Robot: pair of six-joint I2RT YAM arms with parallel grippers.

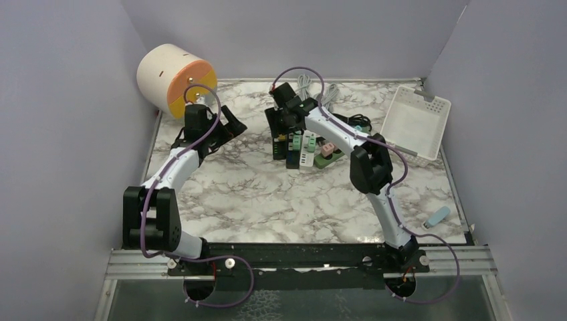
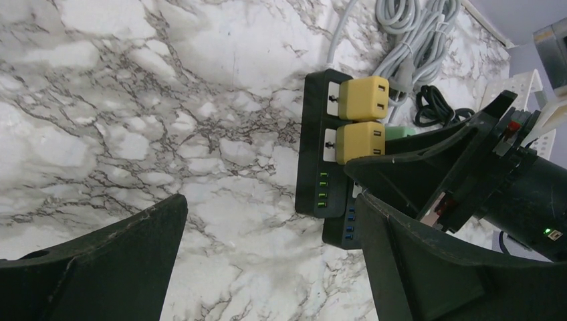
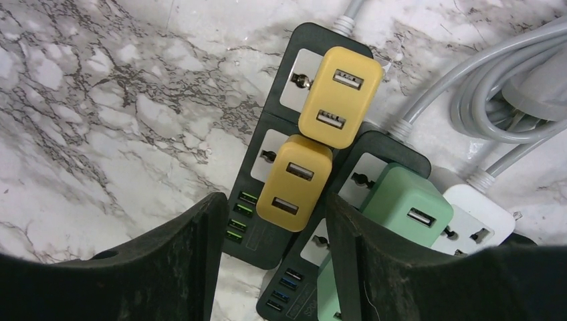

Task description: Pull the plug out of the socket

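— What lies nearest the arms?
— A small pale-blue item [image 1: 438,216], alone at the near right of the marble tabletop [image 1: 267,200].
— And the claws?
— The left claw [image 2: 267,234] hangs spread wide over bare marble, left of the strips. The right claw [image 3: 277,207] straddles the lower yellow plug [image 3: 294,180], jaws partway apart, with a gap showing on one side. That plug sits in a dark power strip [image 3: 321,37], next to a second yellow plug [image 3: 339,97].
— What crowds it?
— A green plug [image 3: 404,204] on the neighbouring dark strip [image 3: 394,150], just beside one finger. A white strip [image 3: 478,221] and coiled grey cables [image 3: 481,93] lie beyond.
— Containers?
— A white basket [image 1: 416,120] is tilted up at the far right, open side to the camera. A cream drum [image 1: 175,80] with an orange face lies far left.
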